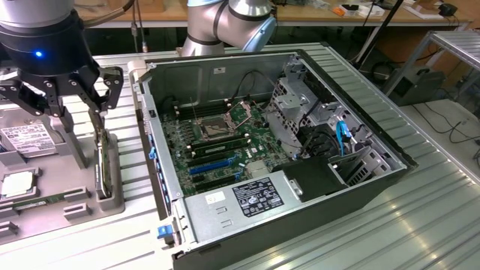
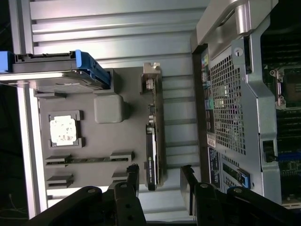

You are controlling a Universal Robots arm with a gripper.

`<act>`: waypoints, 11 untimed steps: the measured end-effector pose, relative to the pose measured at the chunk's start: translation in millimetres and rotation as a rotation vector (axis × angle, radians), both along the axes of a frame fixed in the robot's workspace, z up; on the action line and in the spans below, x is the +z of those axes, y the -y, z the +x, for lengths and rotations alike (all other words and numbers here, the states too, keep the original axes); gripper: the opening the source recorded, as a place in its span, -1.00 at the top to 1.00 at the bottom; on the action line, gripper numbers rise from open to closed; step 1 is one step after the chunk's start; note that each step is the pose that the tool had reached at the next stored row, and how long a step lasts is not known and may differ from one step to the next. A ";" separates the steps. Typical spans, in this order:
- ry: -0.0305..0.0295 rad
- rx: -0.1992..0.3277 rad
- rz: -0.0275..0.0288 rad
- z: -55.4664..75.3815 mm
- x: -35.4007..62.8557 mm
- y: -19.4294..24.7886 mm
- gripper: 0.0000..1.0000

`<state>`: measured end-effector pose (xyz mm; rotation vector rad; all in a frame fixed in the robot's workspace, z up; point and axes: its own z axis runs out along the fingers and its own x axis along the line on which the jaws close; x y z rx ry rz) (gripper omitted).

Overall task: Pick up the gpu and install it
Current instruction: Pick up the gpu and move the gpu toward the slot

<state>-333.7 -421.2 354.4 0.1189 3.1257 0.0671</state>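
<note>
The gpu [image 1: 105, 163] stands on edge in a slot of the grey holder tray [image 1: 53, 169], at the exterior view's left of the open computer case [image 1: 300, 169]. In the wrist view the gpu [image 2: 153, 141] shows its thin black edge, with the silver bracket [image 2: 151, 75] at one end. My gripper [image 1: 78, 108] hangs above the card's far end, open, and holds nothing. In the wrist view the gripper [image 2: 160, 176] has one dark finger [image 2: 132, 175] on each side of the card's end, apart from it.
On the tray also lie a hard drive [image 1: 26, 140], a processor chip [image 1: 17, 184] and a memory stick [image 1: 37, 199]. The case's motherboard [image 1: 217, 140] lies exposed with blue slots [image 1: 213, 166]. The case's metal wall [image 2: 230, 103] rises close beside the gpu.
</note>
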 end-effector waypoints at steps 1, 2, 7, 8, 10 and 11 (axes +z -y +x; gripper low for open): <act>0.0000 0.000 0.0000 0.0 -0.7 0.0 0.04; 0.0000 0.000 0.0000 0.0 -1.8 0.0 0.04; 0.0000 0.000 0.0000 0.0 -5.3 0.0 0.04; 0.0000 0.000 0.0000 0.0 -5.8 0.0 0.04; -0.0001 0.000 0.0000 0.0 -6.8 0.0 0.04; 0.0000 0.000 0.0000 0.0 -7.4 0.0 0.04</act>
